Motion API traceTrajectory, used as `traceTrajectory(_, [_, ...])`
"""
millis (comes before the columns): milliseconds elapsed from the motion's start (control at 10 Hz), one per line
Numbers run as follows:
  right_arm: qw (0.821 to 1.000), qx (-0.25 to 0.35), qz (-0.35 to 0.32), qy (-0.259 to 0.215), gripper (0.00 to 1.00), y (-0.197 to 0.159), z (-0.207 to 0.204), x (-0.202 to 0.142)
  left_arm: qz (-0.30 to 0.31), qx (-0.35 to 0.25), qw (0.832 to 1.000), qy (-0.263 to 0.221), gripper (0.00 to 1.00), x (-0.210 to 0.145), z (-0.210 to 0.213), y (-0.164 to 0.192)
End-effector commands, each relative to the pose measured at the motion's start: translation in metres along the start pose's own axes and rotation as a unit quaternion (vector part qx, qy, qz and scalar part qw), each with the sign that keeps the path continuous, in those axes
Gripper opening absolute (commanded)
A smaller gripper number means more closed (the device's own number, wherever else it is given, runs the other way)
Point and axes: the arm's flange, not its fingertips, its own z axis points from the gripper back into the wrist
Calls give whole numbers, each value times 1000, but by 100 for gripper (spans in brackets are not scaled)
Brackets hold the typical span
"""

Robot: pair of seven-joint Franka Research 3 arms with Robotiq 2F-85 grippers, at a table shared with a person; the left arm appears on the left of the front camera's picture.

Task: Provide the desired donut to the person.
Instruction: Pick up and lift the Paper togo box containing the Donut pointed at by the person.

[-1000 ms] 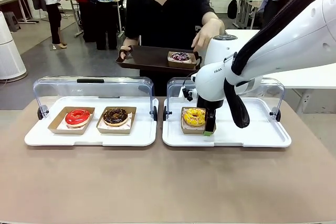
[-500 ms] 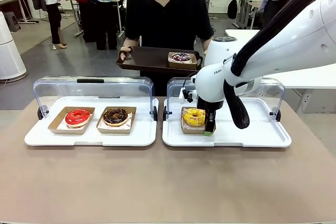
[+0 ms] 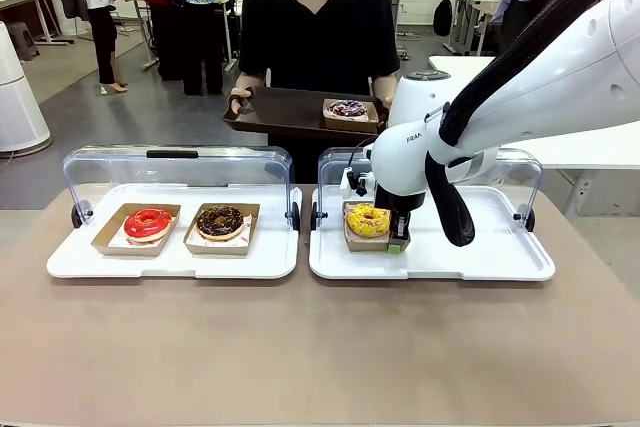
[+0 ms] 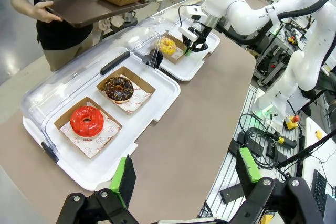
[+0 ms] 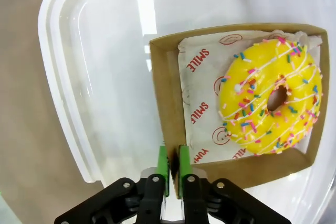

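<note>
A yellow sprinkled donut [image 3: 368,219] [image 5: 270,98] lies in a cardboard box [image 5: 168,108] on the right white tray [image 3: 480,257]. My right gripper [image 3: 397,244] [image 5: 174,166] is shut on that box's near wall, beside the donut. The person [image 3: 318,27] in black stands across the table, both hands on a brown serving tray [image 3: 285,112] that carries a dark-iced donut [image 3: 347,108] in its own box. My left gripper [image 4: 185,171] hangs open high over the table's left side, with nothing between its fingers.
The left white tray [image 3: 170,262] holds a red donut [image 3: 148,222] and a chocolate donut [image 3: 221,220], each in a box. Clear lids [image 3: 175,162] stand open behind both trays. Bare brown tabletop [image 3: 320,347] spreads in front.
My right gripper has closed on the wall of the yellow donut's box, which shifted slightly. The person's raised hand has come down to the brown tray.
</note>
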Motion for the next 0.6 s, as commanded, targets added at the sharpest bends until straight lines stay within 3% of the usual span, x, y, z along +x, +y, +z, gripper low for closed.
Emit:
traceTrajectory(0, [1000, 0, 3, 11, 0, -5, -2, 0, -11, -3, 1000, -5, 100, -2, 1, 0])
traceTrajectory(300, [1000, -8, 25, 16, 0, 16, 10, 4, -11, -3, 1000, -5, 100, -2, 1, 0])
traceTrajectory(500, [998, 37, 39, 24, 0, 60, 40, 8, -11, -3, 1000, -5, 100, -2, 1, 0])
